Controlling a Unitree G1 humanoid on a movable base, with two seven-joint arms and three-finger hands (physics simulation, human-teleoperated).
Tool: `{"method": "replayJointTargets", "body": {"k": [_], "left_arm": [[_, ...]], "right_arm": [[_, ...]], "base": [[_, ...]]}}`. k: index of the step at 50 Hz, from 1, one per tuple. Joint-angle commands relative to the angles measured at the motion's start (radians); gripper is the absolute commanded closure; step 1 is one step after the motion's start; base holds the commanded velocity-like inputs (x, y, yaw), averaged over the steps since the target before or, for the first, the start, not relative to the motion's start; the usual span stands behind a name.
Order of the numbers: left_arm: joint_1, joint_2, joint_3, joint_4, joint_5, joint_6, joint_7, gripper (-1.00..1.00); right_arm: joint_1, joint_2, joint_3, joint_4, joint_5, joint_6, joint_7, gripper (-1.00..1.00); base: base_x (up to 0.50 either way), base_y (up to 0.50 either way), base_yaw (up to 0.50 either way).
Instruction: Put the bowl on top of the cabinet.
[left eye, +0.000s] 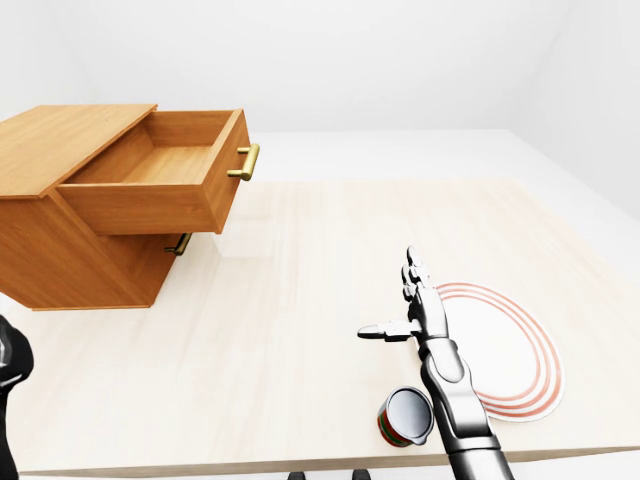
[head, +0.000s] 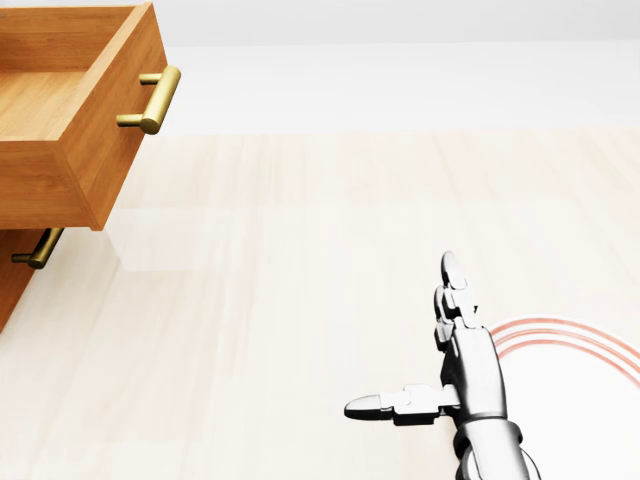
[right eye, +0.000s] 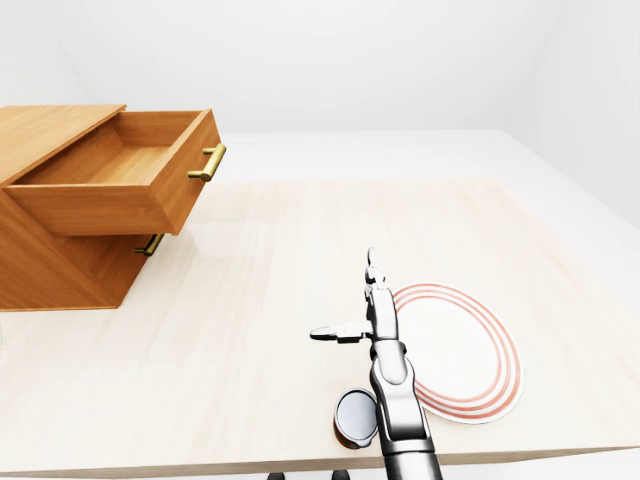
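Note:
The bowl (left eye: 405, 416) is small, red and green outside and grey inside, and rests near the bottom edge of the table in the left-eye view. My right hand (left eye: 388, 295) hovers just above and beyond it, fingers stretched flat and thumb out to the left, open and holding nothing. Its forearm passes along the bowl's right side. The wooden cabinet (left eye: 60, 135) stands at the upper left with its flat top bare. Its upper drawer (left eye: 165, 165) is pulled out and holds nothing. A dark piece of my left arm (left eye: 10, 385) shows at the bottom left edge, with the fingers not discernible.
A white plate (left eye: 510, 350) with red rings lies to the right of my right hand. The cabinet's lower drawer is shut, its brass handle (left eye: 180, 244) showing under the open one. The pale wooden table (left eye: 300, 260) ends just below the bowl.

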Motion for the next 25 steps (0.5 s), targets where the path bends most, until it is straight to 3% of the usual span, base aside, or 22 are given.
{"method": "replayJointTargets", "body": {"k": [1, 25], "left_arm": [[0.030, -0.020, -0.009, -0.011, 0.069, 0.000, 0.000, 0.95], [0.135, -0.086, -0.006, -0.020, 0.059, 0.000, 0.000, 0.96]], "right_arm": [[-0.004, 0.000, 0.000, 0.008, -0.001, -0.003, -0.001, -1.00], [-0.007, -0.001, -0.001, 0.019, -0.002, -0.007, 0.000, -1.00]], "base": [[0.00, 0.00, 0.00], [0.00, 0.00, 0.00]]}}
